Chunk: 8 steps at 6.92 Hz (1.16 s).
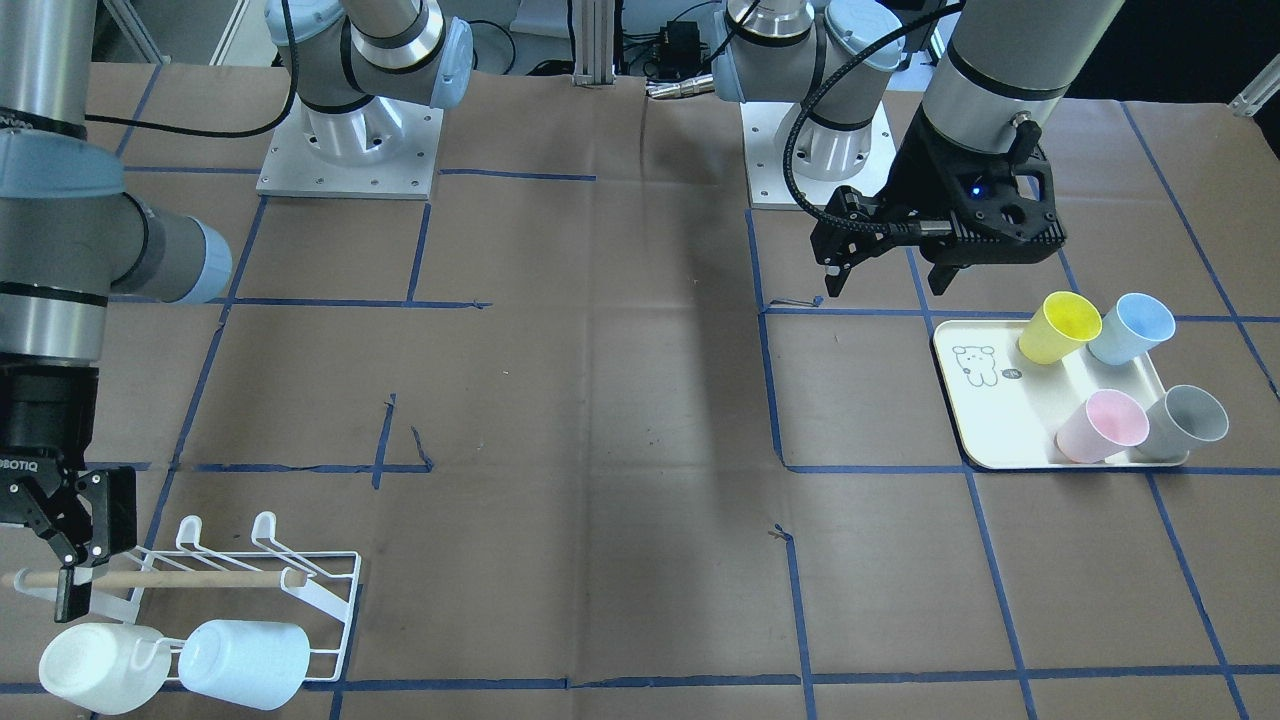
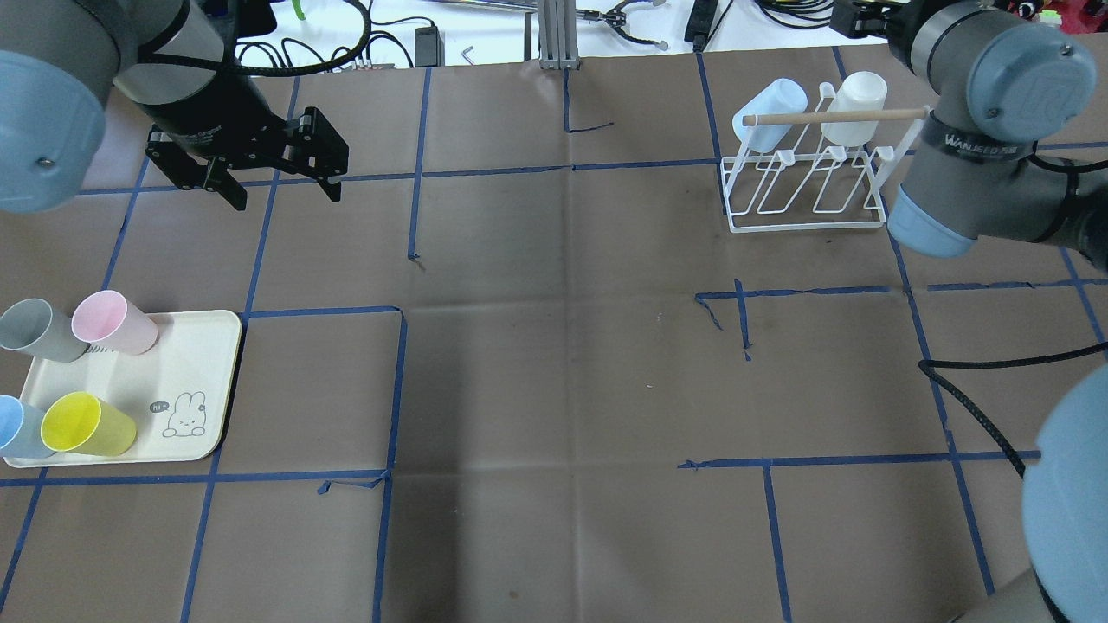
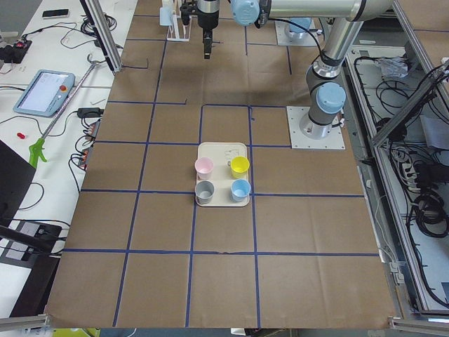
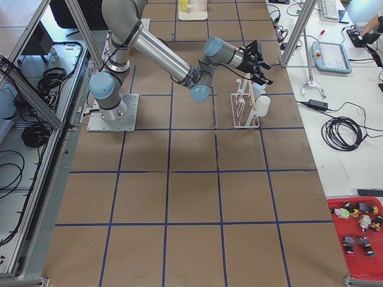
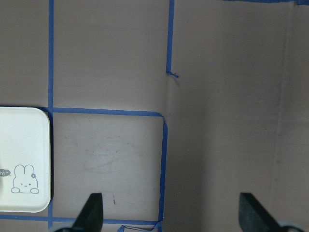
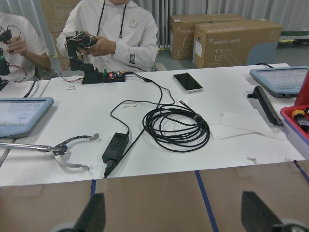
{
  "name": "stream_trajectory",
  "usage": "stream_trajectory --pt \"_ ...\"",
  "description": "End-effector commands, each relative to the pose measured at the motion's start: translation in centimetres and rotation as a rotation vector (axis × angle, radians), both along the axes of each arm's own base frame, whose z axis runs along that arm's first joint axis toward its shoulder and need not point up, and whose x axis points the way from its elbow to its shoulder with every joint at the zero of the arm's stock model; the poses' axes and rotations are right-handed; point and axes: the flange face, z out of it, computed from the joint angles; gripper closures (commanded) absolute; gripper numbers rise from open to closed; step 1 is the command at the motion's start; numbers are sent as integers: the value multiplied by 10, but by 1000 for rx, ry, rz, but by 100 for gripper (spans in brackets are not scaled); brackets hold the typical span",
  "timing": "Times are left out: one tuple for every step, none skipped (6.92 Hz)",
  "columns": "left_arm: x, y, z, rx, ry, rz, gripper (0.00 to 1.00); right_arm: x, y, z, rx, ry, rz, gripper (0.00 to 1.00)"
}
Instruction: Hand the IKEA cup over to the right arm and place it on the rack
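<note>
Four cups stand on a cream tray (image 1: 985,425): yellow (image 1: 1060,328), blue (image 1: 1130,328), pink (image 1: 1100,425) and grey (image 1: 1185,422). My left gripper (image 1: 885,278) is open and empty and hovers high above the table, beside the tray on its rack side. In the left wrist view, the tray's corner (image 5: 24,159) lies left of the spread fingertips (image 5: 91,212). The white wire rack (image 1: 300,590) holds a white cup (image 1: 95,665) and a pale blue cup (image 1: 245,660). My right gripper (image 1: 85,565) is open and empty high above the rack, pointing out past it.
The rack (image 2: 805,199) is at the far right in the overhead view, and the tray (image 2: 203,381) at the near left. Brown paper with blue tape lines covers the table. Operators, cables and tablets sit past the far edge in the right wrist view.
</note>
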Motion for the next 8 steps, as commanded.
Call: stream_trajectory --pt "1 -1 1 -1 -2 -1 0 37 24 34 205 -44 55 0" --pt "1 -1 2 -3 -5 -1 0 50 39 49 315 -64 74 0" --pt "1 -1 2 2 -6 -5 0 67 55 66 435 -88 92 0" --pt "0 0 1 10 -6 -10 0 82 73 79 559 -105 110 0" --pt "1 1 2 8 -6 -8 0 97 88 87 639 -104 125 0" --pt "1 0 2 8 -5 -10 0 115 107 85 741 -102 150 0" --pt "1 1 1 10 -5 -10 0 120 124 92 808 -111 151 0" --pt "0 1 1 10 -5 -12 0 120 130 99 863 -134 98 0"
